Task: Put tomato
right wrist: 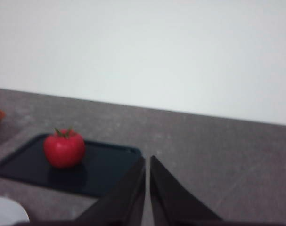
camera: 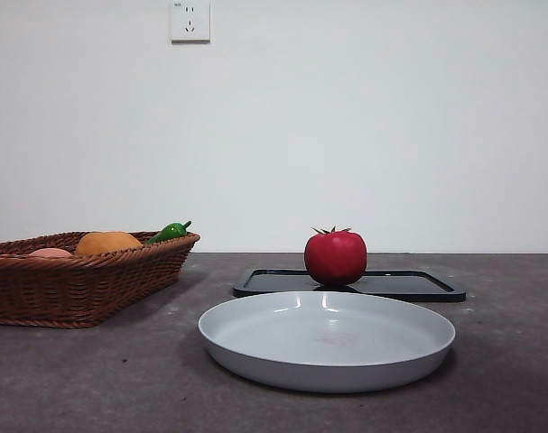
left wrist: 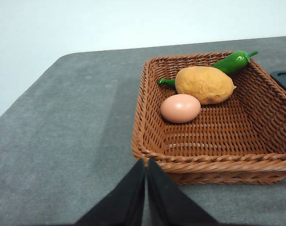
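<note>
Well apart, tomato (right wrist: 63,148) on black tray (right wrist: 100,169), right gripper (right wrist: 147,162) closed

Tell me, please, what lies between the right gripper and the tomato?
In the right wrist view, only bare surface of the black tray lies between the right gripper and the tomato.

The tomato (camera: 335,258) is glossy deep red with a small dark-green stem. The tray (camera: 409,286) under it is black, and the plate (camera: 327,340) is pale grey-white. The woven basket (camera: 75,284) is reddish brown; inside it are 1 mottled orange-tan fruit (left wrist: 205,84), 1 smooth pale pink egg-shaped item (left wrist: 180,108) and 1 shiny green pepper (left wrist: 234,61). The tabletop (camera: 93,379) is speckled dark grey, the wall (camera: 364,117) off-white. Both the left gripper (left wrist: 146,162) and right gripper (right wrist: 147,160) are black.
</note>
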{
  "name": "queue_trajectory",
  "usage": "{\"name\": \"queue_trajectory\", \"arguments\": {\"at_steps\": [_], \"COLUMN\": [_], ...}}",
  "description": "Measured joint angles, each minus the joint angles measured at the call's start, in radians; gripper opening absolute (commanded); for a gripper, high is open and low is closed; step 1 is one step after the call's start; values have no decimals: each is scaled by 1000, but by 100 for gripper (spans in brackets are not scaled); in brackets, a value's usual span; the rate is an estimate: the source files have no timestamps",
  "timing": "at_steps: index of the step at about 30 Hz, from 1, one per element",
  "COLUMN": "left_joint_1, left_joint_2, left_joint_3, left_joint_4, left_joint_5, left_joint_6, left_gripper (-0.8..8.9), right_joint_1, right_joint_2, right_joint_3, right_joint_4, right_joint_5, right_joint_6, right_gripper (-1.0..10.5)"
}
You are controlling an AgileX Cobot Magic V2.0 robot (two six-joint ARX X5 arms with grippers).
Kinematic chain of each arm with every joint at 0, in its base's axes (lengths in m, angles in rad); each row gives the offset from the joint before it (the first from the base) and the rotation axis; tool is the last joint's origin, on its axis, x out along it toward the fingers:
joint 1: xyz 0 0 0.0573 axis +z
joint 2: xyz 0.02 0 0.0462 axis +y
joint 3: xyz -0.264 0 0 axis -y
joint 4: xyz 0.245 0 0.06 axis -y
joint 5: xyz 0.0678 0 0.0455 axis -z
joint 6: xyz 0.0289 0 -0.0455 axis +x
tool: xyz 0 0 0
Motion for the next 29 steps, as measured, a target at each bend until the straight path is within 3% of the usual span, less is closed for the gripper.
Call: {"name": "queue_trajectory", "arguments": {"at_steps": [13,19,29], "left_joint_1": [0,0,0], "left_joint_2": [0,0,0], "left_joint_3": [0,0,0], "left_joint_4": [0,0,0], "left_joint_5": [0,0,0], "left_joint_6": [0,0,0], "left_gripper": [8,8,8], "right_joint_1": [0,0,0], "right_joint_2": [-93,-93,-93], "right_joint_3": [-187,-192,-192], "right_joint_4": [15,-74,-71], "right_joint_5": [71,72,75], "right_joint_6": [18,28,38], "right_gripper": [6,6,6]}}
